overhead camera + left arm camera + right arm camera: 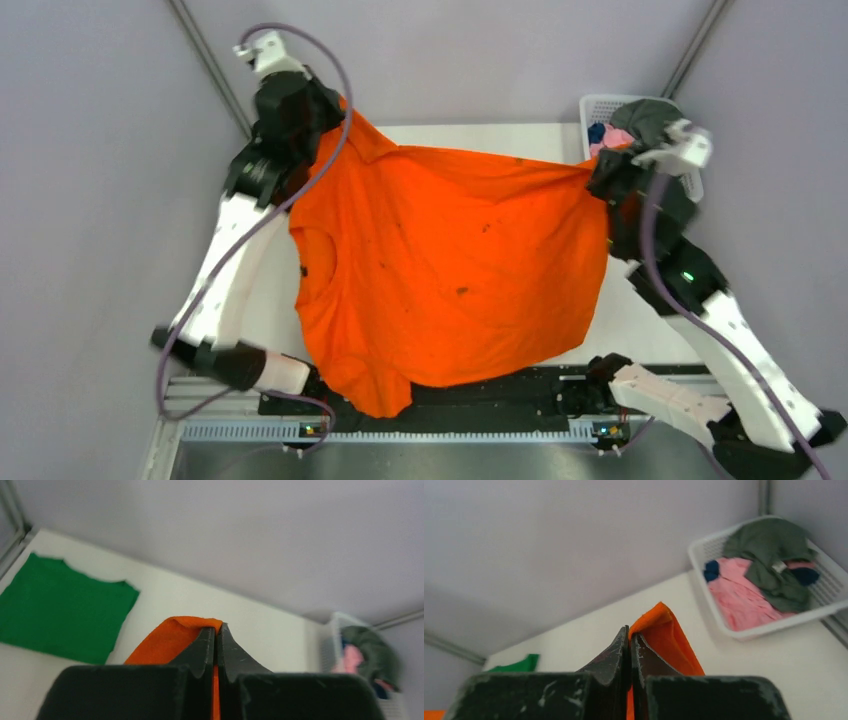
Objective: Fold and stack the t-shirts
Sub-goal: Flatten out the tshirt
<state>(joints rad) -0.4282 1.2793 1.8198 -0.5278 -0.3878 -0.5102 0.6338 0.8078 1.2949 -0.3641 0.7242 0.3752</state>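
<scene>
Loosely, in the white basket (701, 555), grey t-shirt (769, 545) over pink t-shirt (739, 597).

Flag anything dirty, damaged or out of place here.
The bright orange cloth t-shirt, held spread in the air between the left gripper and right gripper, carries several small dark specks scattered over its middle. They look like stains, though holes cannot be ruled out. Nothing else stands out.

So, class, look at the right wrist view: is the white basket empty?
No, the white basket holds a pink shirt, a grey-green shirt and some dark blue cloth.
</scene>
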